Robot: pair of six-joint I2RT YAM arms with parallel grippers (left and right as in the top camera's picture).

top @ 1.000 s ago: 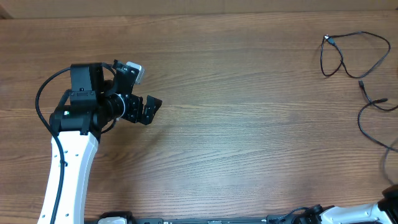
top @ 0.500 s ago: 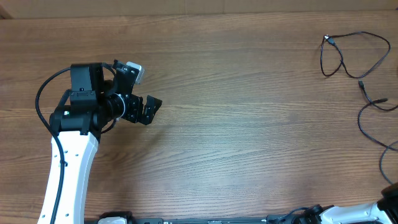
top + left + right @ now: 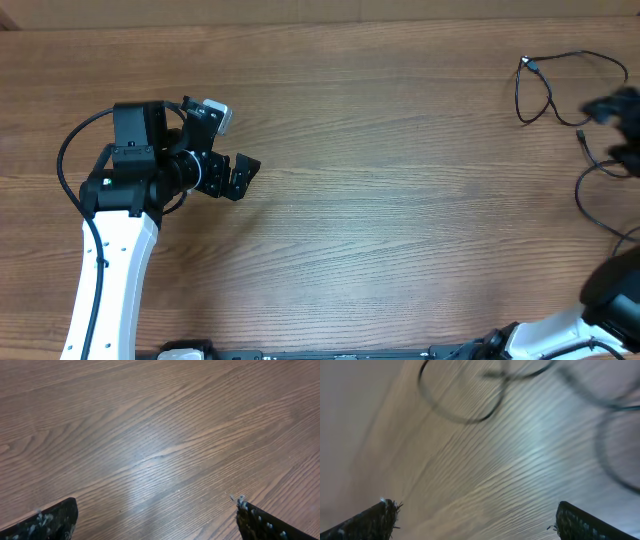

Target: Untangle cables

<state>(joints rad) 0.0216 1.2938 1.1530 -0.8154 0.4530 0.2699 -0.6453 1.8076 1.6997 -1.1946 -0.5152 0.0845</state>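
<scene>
Overhead, the right fingers (image 3: 610, 106) have swung in, blurred, over the cables (image 3: 570, 88) lying at the tabletop's (image 3: 400, 200) far right, while the left arm (image 3: 130, 190) stays put. The left wrist shows the left fingers (image 3: 47, 521) spread wide above bare wood. The right wrist, motion-smeared, shows wide-spread fingers above cable loops: the hand is still sweeping past, well above the table.

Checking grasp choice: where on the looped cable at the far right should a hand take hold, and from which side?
Probably the top arc of the cable, away from the crossing by its plug, from straight above: it lies flat on the table, a single strand there.
</scene>
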